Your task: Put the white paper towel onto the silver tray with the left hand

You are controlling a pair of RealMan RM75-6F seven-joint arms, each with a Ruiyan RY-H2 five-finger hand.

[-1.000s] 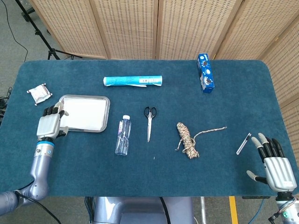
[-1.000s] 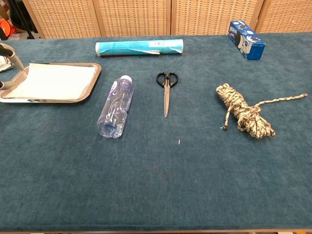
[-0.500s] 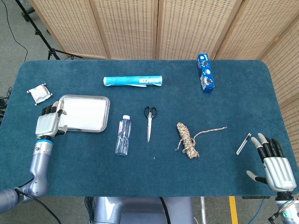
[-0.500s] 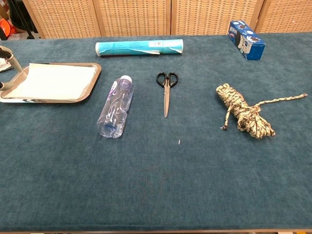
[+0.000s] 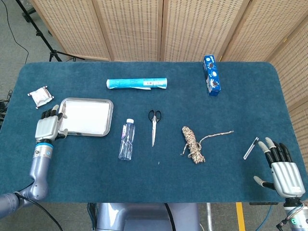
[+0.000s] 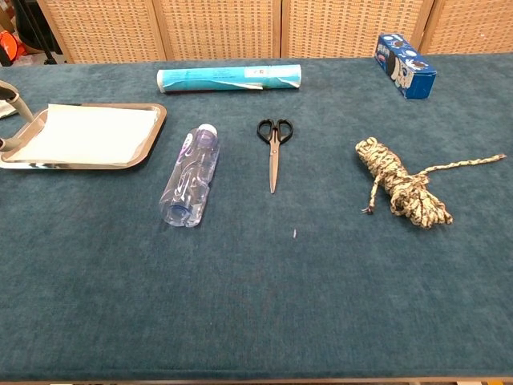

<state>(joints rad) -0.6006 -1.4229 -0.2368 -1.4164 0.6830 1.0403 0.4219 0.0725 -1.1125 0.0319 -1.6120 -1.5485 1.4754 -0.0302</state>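
Head view: a blue tabletop (image 5: 144, 192) holds scissors (image 5: 154, 125) and a plastic bottle (image 5: 127, 139) mid-table. Near the left edge, the white paper towel (image 5: 86, 117) lies in the silver tray (image 5: 109, 120). The left hand (image 5: 47, 127) sits just beside it, empty, fingers loosely apart. The right hand (image 5: 281, 171) hovers spread at the front right corner.

Chest view: the towel (image 6: 84, 132) fills the tray (image 6: 148, 148); a rope bundle (image 6: 401, 188) lies right.

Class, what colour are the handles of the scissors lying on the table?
Black. The scissors show it best in the chest view.
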